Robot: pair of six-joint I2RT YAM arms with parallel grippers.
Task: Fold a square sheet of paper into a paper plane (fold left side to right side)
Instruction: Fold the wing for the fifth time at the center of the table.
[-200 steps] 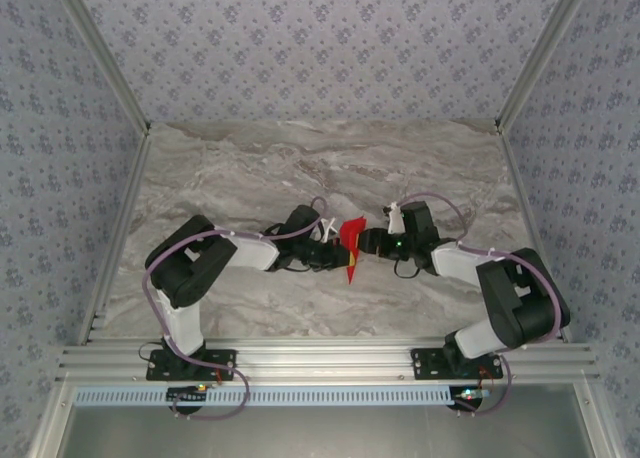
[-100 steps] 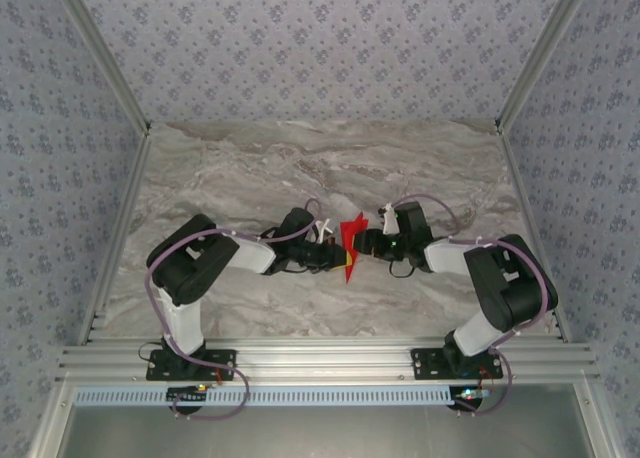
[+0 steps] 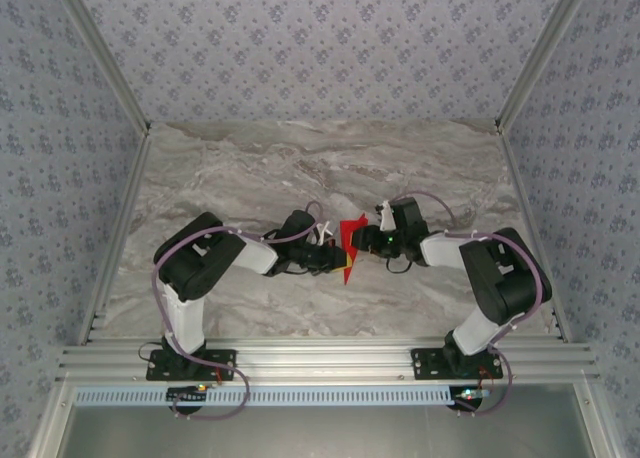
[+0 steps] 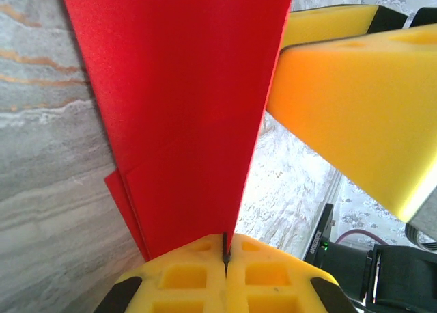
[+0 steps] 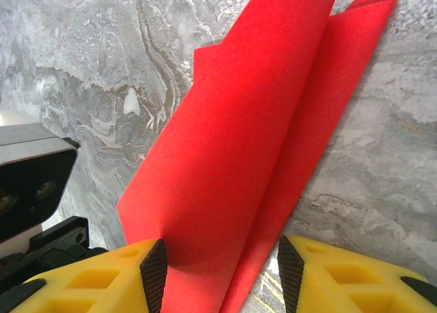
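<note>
The square sheet of paper (image 3: 350,240) is bright red and folded into a narrow, pointed shape. It rests on the middle of the marble table. My left gripper (image 4: 225,258) is shut on its lower edge, and the layered flaps (image 4: 184,108) stretch away from the pinched yellow pads. My right gripper (image 5: 217,272) is open. Its two pads stand either side of the folded paper (image 5: 252,142), and the left pad is against a flap. In the left wrist view the right gripper's yellow fingers (image 4: 355,101) sit close on the right of the paper.
The marble table (image 3: 250,168) has patterned walls on three sides and a metal rail (image 3: 320,358) along the near edge. Both arms reach inward and meet at the centre. The left arm's black wrist housing (image 5: 31,183) is close on the left of the right gripper.
My right arm has swung left and closed in on the paper, and its jaws have narrowed a little. The left gripper has kept its hold, almost still.
</note>
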